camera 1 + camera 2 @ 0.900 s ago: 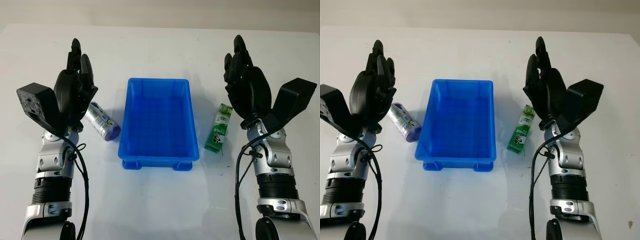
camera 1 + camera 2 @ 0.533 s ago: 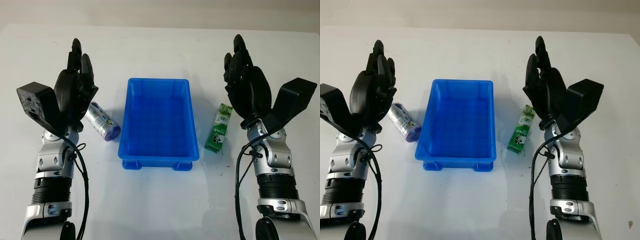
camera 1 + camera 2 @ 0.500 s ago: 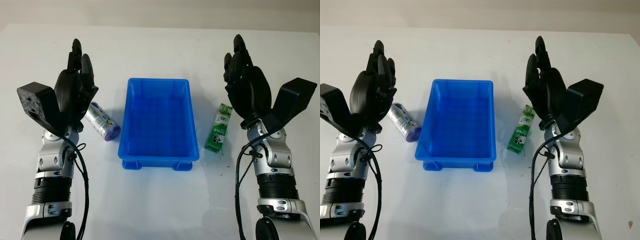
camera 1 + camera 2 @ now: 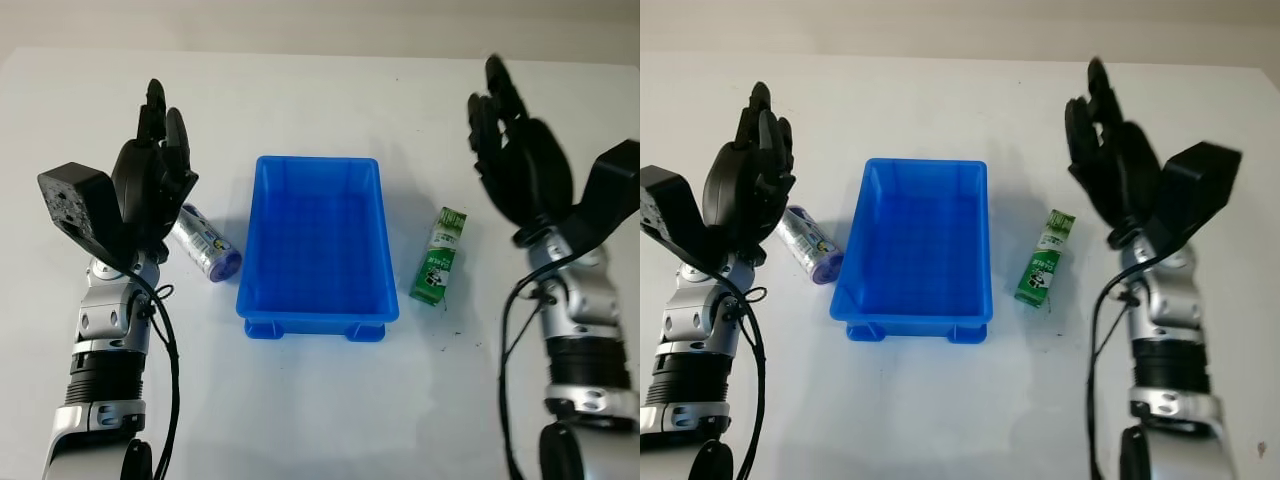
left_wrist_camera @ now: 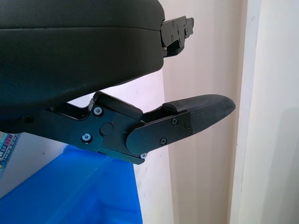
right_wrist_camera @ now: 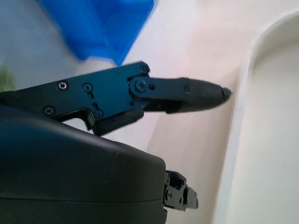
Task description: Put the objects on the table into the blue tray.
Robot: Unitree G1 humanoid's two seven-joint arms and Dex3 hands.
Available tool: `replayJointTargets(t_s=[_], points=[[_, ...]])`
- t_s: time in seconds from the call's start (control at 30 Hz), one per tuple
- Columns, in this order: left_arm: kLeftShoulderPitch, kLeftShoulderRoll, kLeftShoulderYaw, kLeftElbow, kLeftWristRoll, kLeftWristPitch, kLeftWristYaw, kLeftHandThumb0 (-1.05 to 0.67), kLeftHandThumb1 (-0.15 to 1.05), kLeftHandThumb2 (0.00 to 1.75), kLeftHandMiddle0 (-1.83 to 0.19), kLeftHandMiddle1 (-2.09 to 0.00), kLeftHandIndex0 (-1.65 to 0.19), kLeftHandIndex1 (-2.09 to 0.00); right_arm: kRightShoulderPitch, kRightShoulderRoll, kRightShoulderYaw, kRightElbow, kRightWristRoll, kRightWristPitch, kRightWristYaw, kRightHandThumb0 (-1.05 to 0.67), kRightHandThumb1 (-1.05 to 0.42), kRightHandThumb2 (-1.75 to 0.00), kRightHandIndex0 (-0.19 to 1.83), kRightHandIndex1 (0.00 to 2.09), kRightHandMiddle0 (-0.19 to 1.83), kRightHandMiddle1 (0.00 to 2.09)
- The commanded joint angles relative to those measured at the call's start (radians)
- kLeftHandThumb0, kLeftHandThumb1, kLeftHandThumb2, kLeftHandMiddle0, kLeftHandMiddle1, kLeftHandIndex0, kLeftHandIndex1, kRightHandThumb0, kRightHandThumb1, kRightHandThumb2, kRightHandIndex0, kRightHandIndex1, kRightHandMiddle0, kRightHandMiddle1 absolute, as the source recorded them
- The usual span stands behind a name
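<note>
The blue tray (image 4: 270, 300) stands in the middle of the white table with nothing in it. A silver and purple cylindrical packet (image 4: 203, 241) lies just left of the tray. A green and white carton (image 4: 439, 258) lies just right of it. My left hand (image 4: 152, 180) is raised open above the table, left of the packet and holding nothing. My right hand (image 4: 520, 160) is raised open to the right of the carton, apart from it. A corner of the tray (image 5: 84, 196) shows in the left wrist view under the left fingers (image 5: 201, 109).
The white table (image 4: 320, 100) stretches bare behind the tray and in front of it. A pale wall edge (image 6: 261, 116) lies beyond the right fingers (image 6: 187, 93) in the right wrist view.
My right hand and forearm have shifted to the right and a little farther back, away from the carton. The left hand, tray, packet and carton stay where they were.
</note>
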Motion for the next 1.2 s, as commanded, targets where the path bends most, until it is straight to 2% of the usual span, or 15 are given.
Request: replayJointTargets(t_s=[0.0,0.13,0.27,0.33,0.43,0.53,0.83,0.97,1.17], points=[[-0.007,0.003,0.007,-0.009,-0.004,-0.014,-0.003,-0.76,1.05,0.72,0.19,0.00,0.19,0.00,-0.038,-0.080,0.026,0.020,-0.051,-0.038,0.034,-0.61,-1.03,-0.11,0.11,0.16,0.06,0.16],[-0.011,0.010,0.004,0.001,0.004,-0.026,-0.010,-0.76,1.05,0.75,0.19,0.00,0.19,0.00,-0.078,-0.186,0.061,0.046,-0.118,-0.100,0.128,-0.51,-0.92,-0.04,0.20,0.21,0.14,0.24],[-0.017,0.006,0.003,0.006,0.004,-0.026,-0.006,-0.76,1.05,0.75,0.19,0.00,0.19,0.00,-0.083,-0.321,0.149,0.063,-0.340,-0.312,0.110,-0.46,-0.80,-0.02,0.33,0.26,0.28,0.32],[-0.020,0.006,0.003,0.010,0.002,-0.027,-0.009,-0.76,1.05,0.75,0.19,0.00,0.19,0.00,-0.083,-0.362,0.182,0.074,-0.422,-0.393,0.095,-0.45,-0.76,-0.02,0.35,0.26,0.33,0.33],[-0.029,0.008,0.001,0.021,0.003,-0.030,-0.012,-0.77,1.05,0.74,0.19,0.00,0.19,0.00,-0.070,-0.450,0.250,0.051,-0.577,-0.484,0.094,-0.40,-0.76,-0.05,0.38,0.20,0.38,0.22],[-0.036,0.010,-0.001,0.035,0.004,-0.038,-0.020,-0.77,1.05,0.74,0.19,0.00,0.19,0.00,-0.064,-0.503,0.291,0.055,-0.675,-0.571,0.074,-0.32,-0.75,-0.05,0.43,0.15,0.47,0.14],[-0.046,0.005,0.000,0.048,0.002,-0.039,-0.023,-0.78,1.05,0.72,0.19,0.00,0.19,0.00,-0.064,-0.581,0.366,0.038,-0.848,-0.661,0.065,-0.26,-0.79,-0.06,0.44,0.11,0.53,0.10],[-0.047,0.008,-0.003,0.049,0.003,-0.034,-0.027,-0.78,1.05,0.72,0.19,0.00,0.19,0.00,-0.055,-0.589,0.399,0.041,-0.931,-0.712,0.002,-0.23,-0.80,-0.06,0.45,0.10,0.53,0.09],[-0.042,0.012,-0.002,0.048,0.004,-0.031,-0.028,-0.77,1.05,0.72,0.19,0.00,0.19,0.00,-0.059,-0.581,0.428,0.095,-0.967,-0.777,-0.084,-0.21,-0.89,-0.08,0.47,0.10,0.55,0.10]])
